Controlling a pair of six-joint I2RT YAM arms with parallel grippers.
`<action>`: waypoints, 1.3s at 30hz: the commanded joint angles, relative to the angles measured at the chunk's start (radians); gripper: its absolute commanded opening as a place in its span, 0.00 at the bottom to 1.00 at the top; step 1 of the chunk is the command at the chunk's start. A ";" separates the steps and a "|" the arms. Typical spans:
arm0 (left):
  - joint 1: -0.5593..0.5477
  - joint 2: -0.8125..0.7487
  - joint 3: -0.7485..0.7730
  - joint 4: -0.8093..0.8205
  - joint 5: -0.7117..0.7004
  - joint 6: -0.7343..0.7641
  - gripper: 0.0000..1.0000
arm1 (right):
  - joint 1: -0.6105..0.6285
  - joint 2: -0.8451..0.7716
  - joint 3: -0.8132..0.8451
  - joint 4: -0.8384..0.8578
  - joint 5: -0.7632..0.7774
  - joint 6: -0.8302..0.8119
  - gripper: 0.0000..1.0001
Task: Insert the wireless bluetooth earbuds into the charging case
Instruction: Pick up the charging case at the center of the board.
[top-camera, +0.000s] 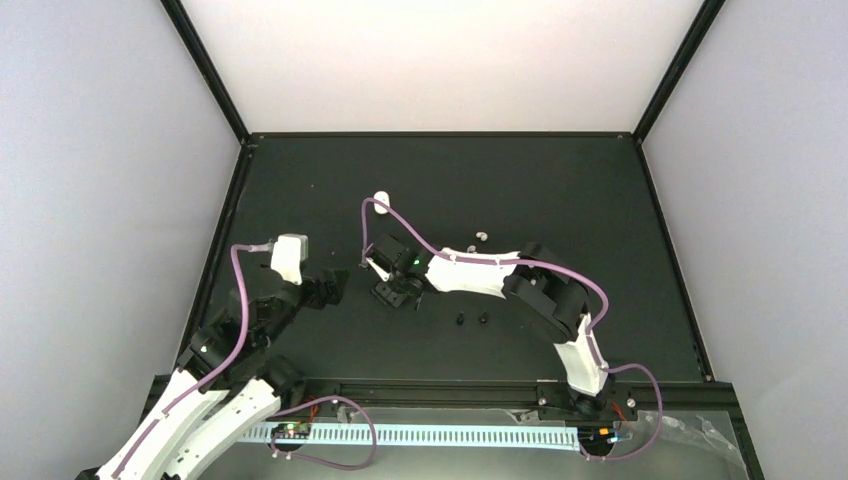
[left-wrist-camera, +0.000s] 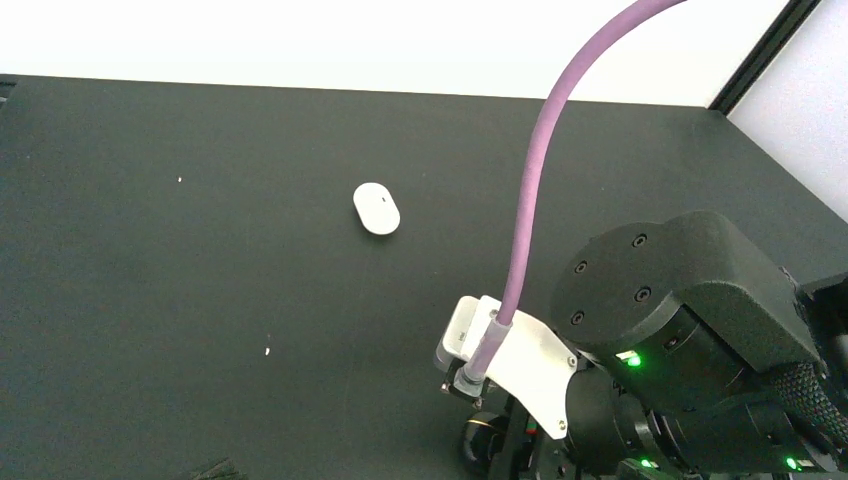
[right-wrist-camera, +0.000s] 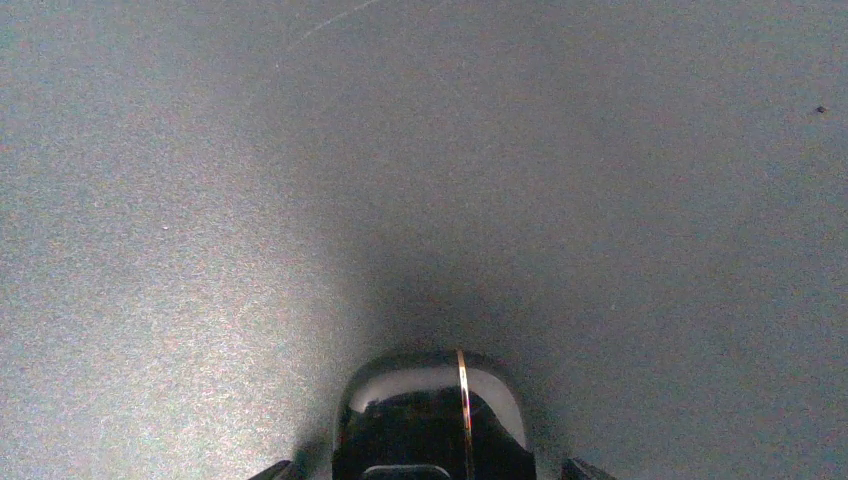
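Nearest the arm bases, the black earbuds (top-camera: 472, 320) lie loose on the table (top-camera: 600, 220), two small dark pieces side by side and just apart. They are in no container.

Just beyond them and to the left, the right gripper (top-camera: 393, 292) points down over a black charging case (right-wrist-camera: 430, 420). The case is a rounded, glossy shell with mirror-like reflections and a thin gold seam line running across it. It appears shut and its contents cannot be seen. In the right wrist view the jaws stand apart, one fingertip at each side of the case, with a narrow strip of table showing between each tip and the shell. No grip is evident.

Further left, at about the same depth, the left gripper (top-camera: 333, 288) hovers over bare table. Its jaws are spread wide with nothing between them.

The table surface is matte black with a fine grain, marked by a few pale specks.

Farther back, right of centre, the white earbuds (top-camera: 481, 236) lie close together on the table, too small to resolve in detail.

Farthest out is a white charging case (left-wrist-camera: 376, 208), a smooth, flattened oval with one small dark dot on top. It lies flat and closed, well apart from both pairs of earbuds.
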 joint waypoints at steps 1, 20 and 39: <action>0.003 0.008 0.002 0.021 0.002 0.018 0.99 | -0.004 0.033 0.023 -0.034 0.006 -0.012 0.68; 0.004 0.003 0.002 0.023 -0.003 0.017 0.99 | -0.004 0.025 -0.024 -0.016 0.029 0.012 0.47; 0.003 -0.073 -0.004 0.042 0.019 -0.037 0.99 | 0.002 -0.565 -0.400 0.123 0.063 0.053 0.41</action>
